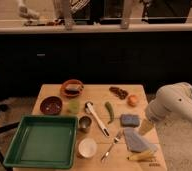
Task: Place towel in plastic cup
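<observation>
The towel [136, 140], a flat grey-blue cloth, lies on the wooden table [96, 97] near its front right corner. The plastic cup [73, 106], pale green and translucent, stands upright left of centre, between the dark red bowl [51, 105] and the white-handled utensil [96, 118]. My gripper [145, 127] hangs from the white arm [173, 103] at the table's right edge. It is just above and right of the towel, beside the blue pad [130, 120], and far right of the cup.
A green tray [19, 150] fills the front left. A metal cup [84, 123] and a white cup [87, 147] stand beside it. There are also a green pepper [109, 111], an orange fruit [133, 100], an orange bowl [72, 88], a fork [110, 145] and a yellow item [141, 156]. A dark counter runs behind.
</observation>
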### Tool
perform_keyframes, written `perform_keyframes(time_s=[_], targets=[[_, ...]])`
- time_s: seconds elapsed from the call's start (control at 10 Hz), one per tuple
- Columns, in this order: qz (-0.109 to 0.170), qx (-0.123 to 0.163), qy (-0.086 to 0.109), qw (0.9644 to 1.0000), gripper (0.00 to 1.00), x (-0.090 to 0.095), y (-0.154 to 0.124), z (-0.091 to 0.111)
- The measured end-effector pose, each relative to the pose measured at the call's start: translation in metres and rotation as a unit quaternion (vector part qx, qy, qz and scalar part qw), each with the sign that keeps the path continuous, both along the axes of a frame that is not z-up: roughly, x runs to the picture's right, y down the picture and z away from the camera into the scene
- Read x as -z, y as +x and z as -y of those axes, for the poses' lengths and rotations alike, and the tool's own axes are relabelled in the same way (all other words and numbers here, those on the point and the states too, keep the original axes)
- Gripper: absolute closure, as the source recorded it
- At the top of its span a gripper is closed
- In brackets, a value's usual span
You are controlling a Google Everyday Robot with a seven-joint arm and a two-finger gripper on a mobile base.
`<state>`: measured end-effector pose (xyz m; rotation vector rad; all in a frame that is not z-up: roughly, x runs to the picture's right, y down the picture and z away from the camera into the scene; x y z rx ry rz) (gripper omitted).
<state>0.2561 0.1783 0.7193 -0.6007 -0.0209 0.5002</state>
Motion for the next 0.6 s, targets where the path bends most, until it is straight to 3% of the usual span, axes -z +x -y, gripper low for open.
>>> perform_keyframes(time_s=[0.3, 0.6], targets=[[-0.009, 0.001, 0.006, 0.9999, 0.2, -0.013, 0.002, -0.022], [0.012, 0.009, 0.002, 0.9999, 0.2, -0.027, 0.0, -0.037]])
